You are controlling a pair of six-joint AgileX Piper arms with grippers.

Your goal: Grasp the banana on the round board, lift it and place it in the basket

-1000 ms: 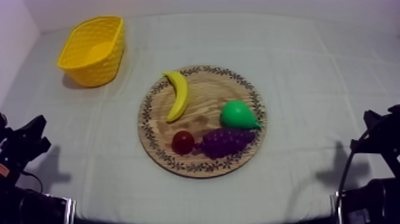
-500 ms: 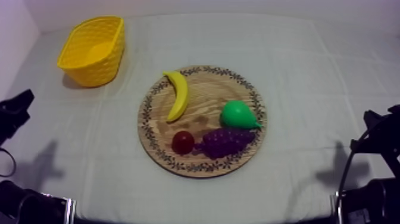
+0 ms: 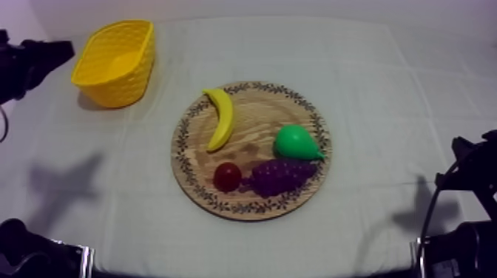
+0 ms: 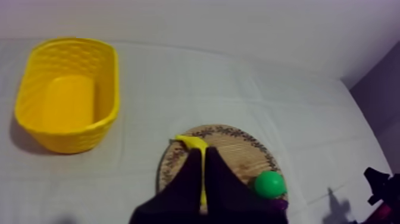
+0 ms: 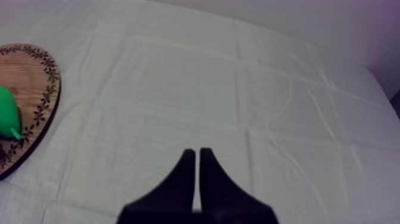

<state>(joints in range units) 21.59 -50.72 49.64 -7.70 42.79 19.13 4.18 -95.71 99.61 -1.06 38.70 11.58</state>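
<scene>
The yellow banana lies on the left part of the round wooden board, with a green pear, purple grapes and a small red fruit beside it. The yellow basket stands at the far left with nothing in it. My left gripper hovers just left of the basket. In the left wrist view its fingers lie together as a narrow wedge, shut on nothing, in line with the banana. My right gripper is shut over bare cloth, low at the right.
In the left wrist view the basket sits left of the board, and the pear is on the board's right. The right wrist view has the board's rim and the pear off to its side. Bare cloth surrounds the board.
My left arm has swung up from the table's lower left to the upper left beside the basket. The fruit, board, basket and right arm have not moved.
</scene>
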